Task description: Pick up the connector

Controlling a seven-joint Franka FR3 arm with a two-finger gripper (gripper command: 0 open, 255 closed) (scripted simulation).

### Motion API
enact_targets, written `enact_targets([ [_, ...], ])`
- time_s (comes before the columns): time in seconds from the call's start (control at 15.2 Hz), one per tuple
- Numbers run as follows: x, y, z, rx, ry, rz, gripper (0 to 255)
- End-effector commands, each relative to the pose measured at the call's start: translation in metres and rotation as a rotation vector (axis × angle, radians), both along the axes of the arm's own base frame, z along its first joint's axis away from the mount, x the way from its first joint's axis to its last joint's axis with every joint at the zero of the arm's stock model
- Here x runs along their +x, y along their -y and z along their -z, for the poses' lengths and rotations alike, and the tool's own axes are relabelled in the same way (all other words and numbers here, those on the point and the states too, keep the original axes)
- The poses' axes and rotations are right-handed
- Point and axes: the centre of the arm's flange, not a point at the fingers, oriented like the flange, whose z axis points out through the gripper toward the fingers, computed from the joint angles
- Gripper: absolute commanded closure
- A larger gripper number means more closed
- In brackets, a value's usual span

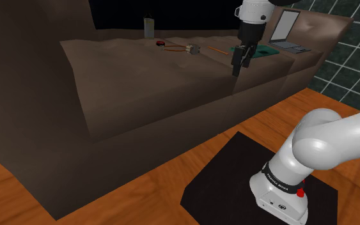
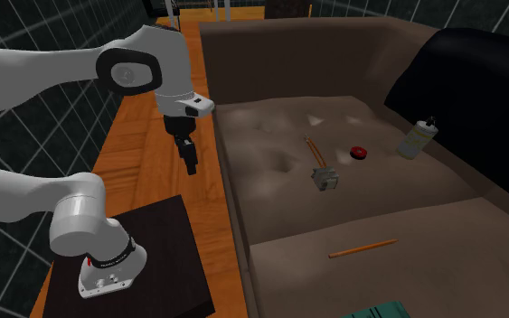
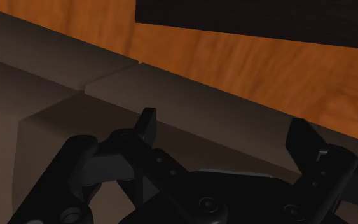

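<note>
Hovering at sofa [image 1: 140,89] seat's front edge, gripper [image 1: 238,66] spread, empty. Approach step, likely. Connector [image 2: 324,178] lies mid-seat, well apart. Next: move inward, lower astride connector, close.

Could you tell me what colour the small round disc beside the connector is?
The disc is red; the second exterior view shows it best.

The sofa [image 1: 140,83] looks like soft matt brown upholstery. The floor [image 1: 165,185] is smooth orange wood with visible grain. The arm [image 1: 338,137] has a glossy white shell; the gripper [image 3: 225,130] is matt black; the connector [image 2: 324,179] looks dull grey
</note>
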Motion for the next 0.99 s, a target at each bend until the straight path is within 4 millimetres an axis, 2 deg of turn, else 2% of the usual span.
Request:
enact_targets([
  [0.0,0.000,0.000,0.000,0.000,0.000,0.000,0],
  [0.92,0.160,0.094,-0.003,0.061,0.028,0.017,0],
])
